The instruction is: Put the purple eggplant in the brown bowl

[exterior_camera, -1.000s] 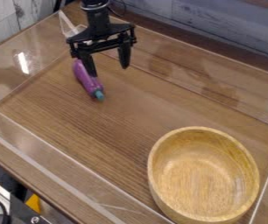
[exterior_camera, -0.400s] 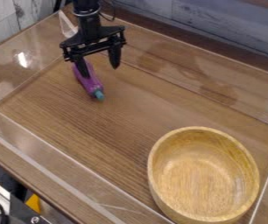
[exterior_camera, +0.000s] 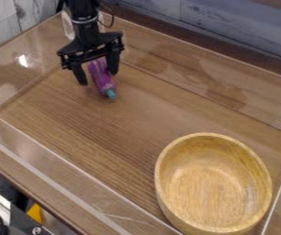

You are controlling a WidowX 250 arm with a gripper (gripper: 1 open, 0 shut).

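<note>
Glossy purple eggplant [exterior_camera: 103, 79], teal-capped, lying between spread, released jaws of gripper [exterior_camera: 96, 72]; round, grainy tan wooden bowl [exterior_camera: 212, 183] well apart on wood-grain counter [exterior_camera: 118, 138].

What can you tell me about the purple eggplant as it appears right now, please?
The purple eggplant is a small, elongated toy with a glossy purple-magenta body and a teal-green stem cap at its lower end, nearest the camera. It lies flat on the wooden tabletop in the upper left of the view, far from the brown bowl. The open gripper straddles its upper part with a finger on either side; whether they touch it cannot be told.
</note>
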